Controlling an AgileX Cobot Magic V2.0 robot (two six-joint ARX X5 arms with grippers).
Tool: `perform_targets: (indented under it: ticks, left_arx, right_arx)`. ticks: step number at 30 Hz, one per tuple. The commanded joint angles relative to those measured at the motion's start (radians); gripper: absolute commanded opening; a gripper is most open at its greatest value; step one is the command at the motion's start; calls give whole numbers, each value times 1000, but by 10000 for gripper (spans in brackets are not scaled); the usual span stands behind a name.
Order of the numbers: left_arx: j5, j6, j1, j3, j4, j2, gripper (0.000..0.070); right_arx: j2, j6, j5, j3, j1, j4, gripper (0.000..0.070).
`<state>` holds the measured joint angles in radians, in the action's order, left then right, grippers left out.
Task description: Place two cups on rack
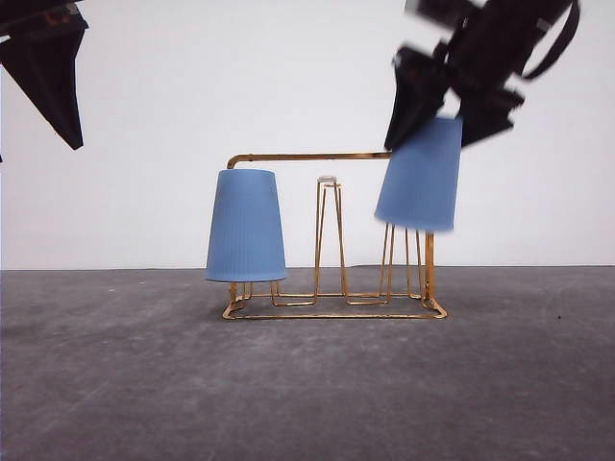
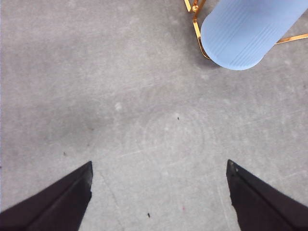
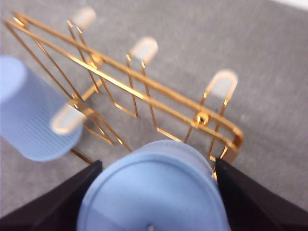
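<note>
Gold wire cup rack on grey bench, one blue cup inverted on its left prong, second cup clamped, tilted, in right gripper above right prongs, left gripper spread apart, empty, raised at left

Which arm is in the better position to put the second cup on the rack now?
The right arm. Its tool already grips the second cup, upside down and tilted, just above the prongs at the rack's right end. The left tool is open, high and off to the left.
</note>
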<state>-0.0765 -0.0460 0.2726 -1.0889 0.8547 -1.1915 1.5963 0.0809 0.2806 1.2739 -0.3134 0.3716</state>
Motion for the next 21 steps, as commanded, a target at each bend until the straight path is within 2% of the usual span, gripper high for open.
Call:
perform_targets:
  ticks: [1,3,6,8,13,18,21]
  left_arx:
    - [1,-8,3,-8,-11,-5,515]
    - [1,-8,3,-8,-12,-5,515]
    - [1,-8,3,-8,-12,-5,515]
    - [1,-8,3,-8,-12,-5,515]
    - [2,-8,1,-8,-35,-5,515]
    - [2,-7,-10,-8,-80,-5,515]
    - [2,-6,-26,-8,-97,-5,515]
  right_arx:
    - [40,9,-2,16,-5,-25,419]
    - [71,10,-1,16,-5,-38,457]
    - [107,9,0,16,-5,-49,605]
    - [118,9,0,16,-5,-49,670]
    - [107,-14,0,17,-5,-40,674]
    - [18,-40,-2,17,4,16,674]
    - [-62,-44,-49,17,7,88,673]
